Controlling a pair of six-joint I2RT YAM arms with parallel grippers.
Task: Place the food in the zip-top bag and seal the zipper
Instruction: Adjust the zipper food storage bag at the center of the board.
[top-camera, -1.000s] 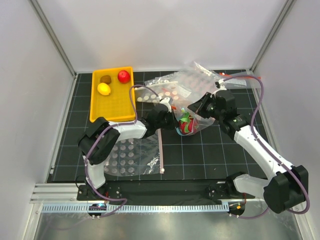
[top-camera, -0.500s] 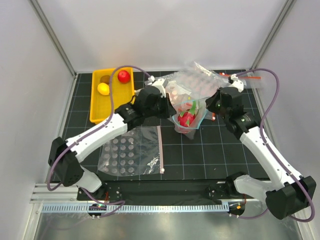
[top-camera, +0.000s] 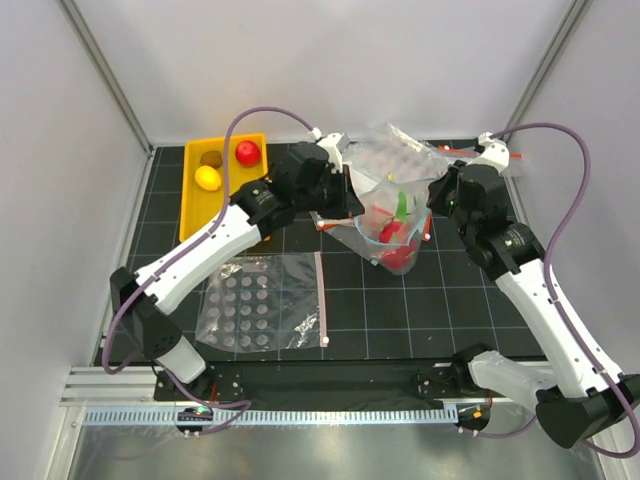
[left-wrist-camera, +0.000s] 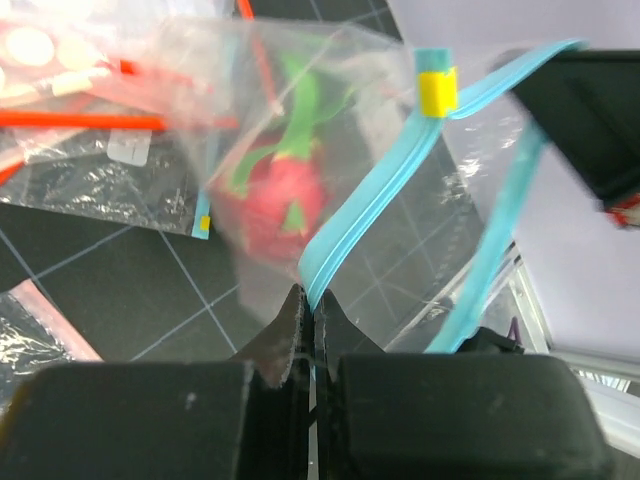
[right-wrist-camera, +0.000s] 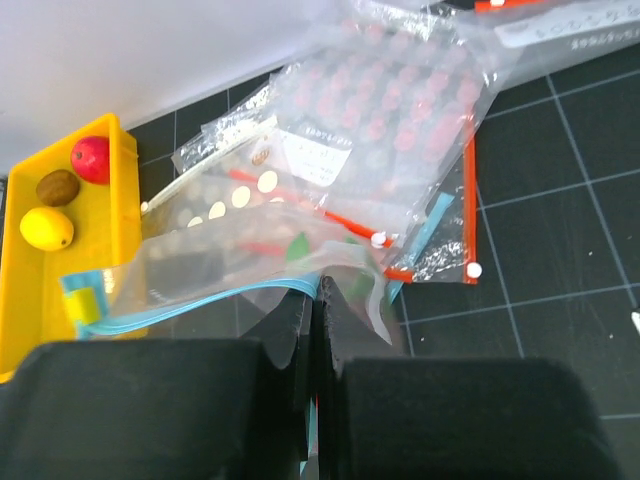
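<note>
The bag (top-camera: 388, 222) hangs above the middle of the table, mouth up. Its long axis, the zipper (left-wrist-camera: 370, 200), runs left to right between the two arms. The pink fruit (top-camera: 398, 256) sits in the sagging bottom with its leaves pointing up. The left gripper (left-wrist-camera: 310, 305) is clenched on one end of the bag's mouth edge, and the right gripper (right-wrist-camera: 315, 295) is pinched on the other.

A second ago the left arm was folded low and the bag sat nearer. Now that arm is raised and the bag hangs higher.

The left wrist view alone shows the two blue strips apart, with a yellow slider (left-wrist-camera: 437, 92) on one. The right wrist and top views show the lemon (top-camera: 207, 177), red ball (top-camera: 247, 152) and kiwi (top-camera: 211, 158) in the tray (top-camera: 225, 215).
</note>
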